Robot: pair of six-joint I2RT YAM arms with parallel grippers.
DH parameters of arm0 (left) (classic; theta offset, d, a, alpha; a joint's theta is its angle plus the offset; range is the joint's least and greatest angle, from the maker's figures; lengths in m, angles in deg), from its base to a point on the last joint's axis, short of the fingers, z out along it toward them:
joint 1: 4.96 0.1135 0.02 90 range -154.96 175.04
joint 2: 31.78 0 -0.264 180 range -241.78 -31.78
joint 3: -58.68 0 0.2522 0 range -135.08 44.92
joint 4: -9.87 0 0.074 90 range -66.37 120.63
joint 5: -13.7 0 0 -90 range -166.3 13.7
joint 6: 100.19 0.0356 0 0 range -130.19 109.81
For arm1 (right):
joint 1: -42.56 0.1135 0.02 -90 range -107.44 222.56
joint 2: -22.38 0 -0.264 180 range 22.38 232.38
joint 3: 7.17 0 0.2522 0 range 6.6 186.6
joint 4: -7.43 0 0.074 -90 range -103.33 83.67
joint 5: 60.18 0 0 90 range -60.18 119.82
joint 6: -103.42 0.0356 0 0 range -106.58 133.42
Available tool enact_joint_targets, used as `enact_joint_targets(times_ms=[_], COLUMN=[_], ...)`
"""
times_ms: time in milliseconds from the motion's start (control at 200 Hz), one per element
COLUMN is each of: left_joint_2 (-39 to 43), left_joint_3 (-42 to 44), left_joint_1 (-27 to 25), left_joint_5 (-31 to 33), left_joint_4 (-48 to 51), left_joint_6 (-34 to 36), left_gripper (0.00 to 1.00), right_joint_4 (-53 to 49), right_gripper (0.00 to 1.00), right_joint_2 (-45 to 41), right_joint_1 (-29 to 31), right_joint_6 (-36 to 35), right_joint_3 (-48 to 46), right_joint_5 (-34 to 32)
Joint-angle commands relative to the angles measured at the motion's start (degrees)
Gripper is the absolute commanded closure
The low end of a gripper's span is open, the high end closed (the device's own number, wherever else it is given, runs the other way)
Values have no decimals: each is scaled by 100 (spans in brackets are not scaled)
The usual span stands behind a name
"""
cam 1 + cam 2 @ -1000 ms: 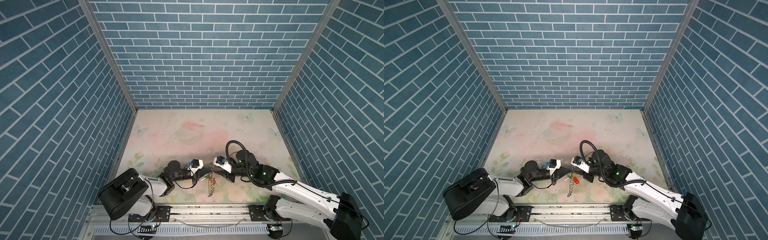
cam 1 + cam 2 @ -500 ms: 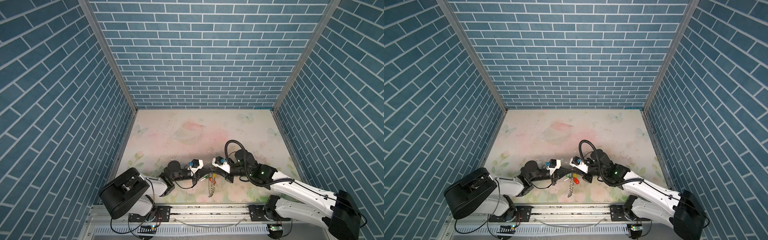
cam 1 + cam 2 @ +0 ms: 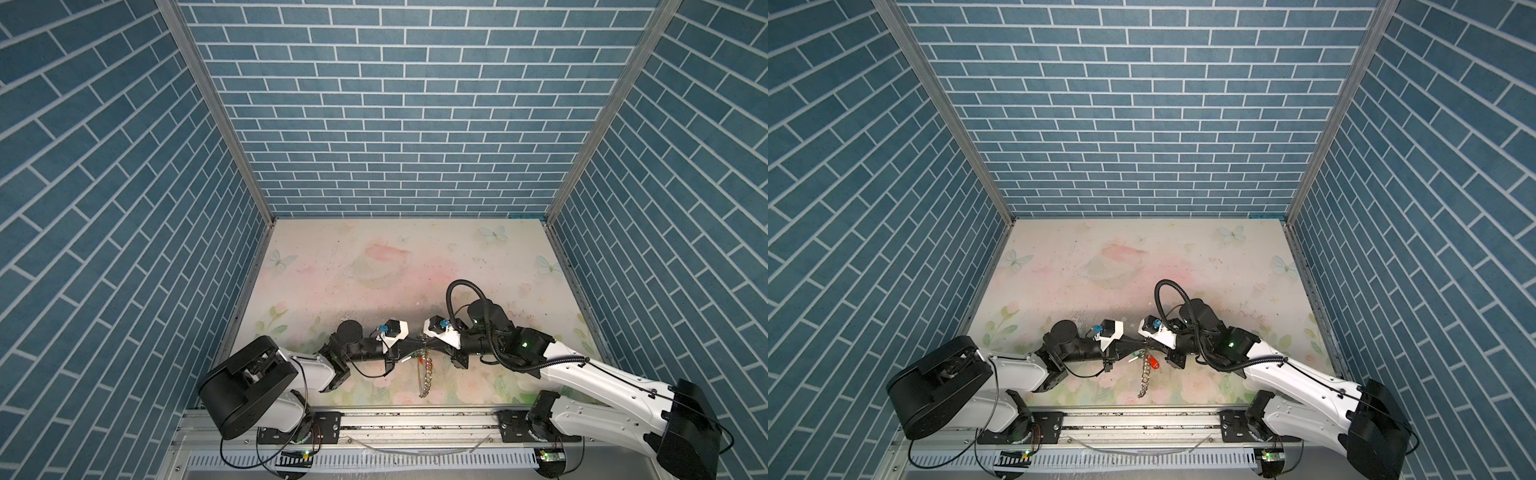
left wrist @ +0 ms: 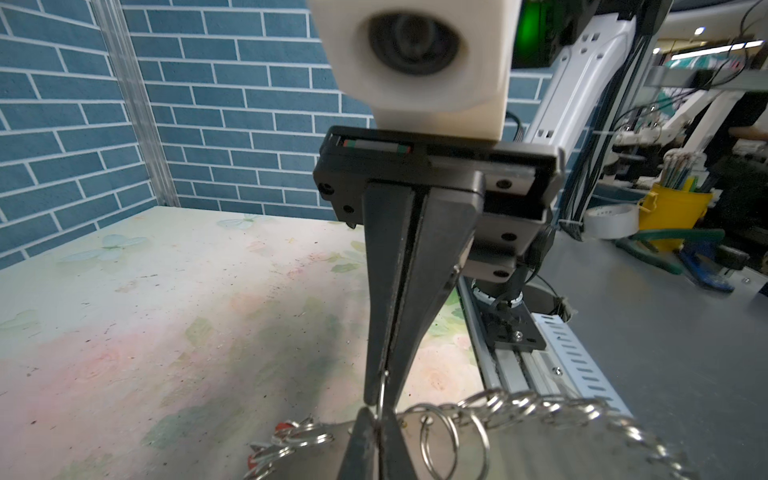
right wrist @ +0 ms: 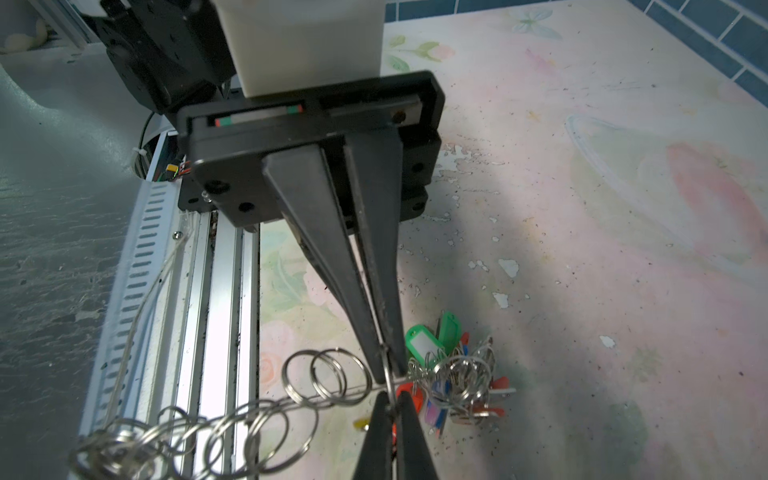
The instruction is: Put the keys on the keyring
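Observation:
My left gripper (image 3: pixel 417 351) and right gripper (image 3: pixel 428 349) meet tip to tip low over the table's front middle. Both are shut on the same thin silver wire ring (image 4: pixel 381 386). That ring sits on the rim of the keyring (image 4: pixel 540 453), a flat grey plate strung with silver rings, which hangs between the tips in both top views. In the right wrist view the plate's edge (image 5: pixel 324 399) is a thin line, with my right gripper (image 5: pixel 390 401) facing the left gripper (image 5: pixel 386 374). A small yellow bit (image 5: pixel 360 424), perhaps the keys' tag, shows under the plate; the key itself is hidden.
A bunch of green tags (image 5: pixel 440 332), red tags and blue tags hangs on rings at one end of the plate. A red tag (image 3: pixel 1154 363) and a string of rings (image 3: pixel 1144 380) dangle toward the front rail (image 3: pixel 415 415). Brick walls enclose three sides.
My right gripper has edged left up to the left gripper's tips and closed on the ring. The left arm has stayed in place.

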Motion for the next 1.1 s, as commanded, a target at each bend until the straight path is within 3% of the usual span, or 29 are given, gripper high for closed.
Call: enact_joint_targets(times_ms=[0,100,510,830,935,1095], left_joint_2=[416,587,469,302,246,127], left_joint_3=[-226,-320,-336,-362,-278,-171], left_joint_1=[21,10,-5,-5,-5,-5], left_joint_5=[168,213,-209,-256,-123,110], left_joint_4=[943,1466,1224,995,664,128], left_joint_6=[438,632,444,317,183,-24], left_gripper=[83,82,79,98,100,100], right_joint_4=[-850,-1326,-1463,-1254,-1140,-696], right_gripper=[100,100,100,100,100,84], right_joint_2=[148,324,843,870,781,271], right_joint_1=[20,27,38,42,40,-212], right_joint_6=[-379,-545,-751,-726,-695,-390], right_joint_3=[553,859,1435,1375,1256,707], right_joint_5=[-42,-74,213,322,277,13])
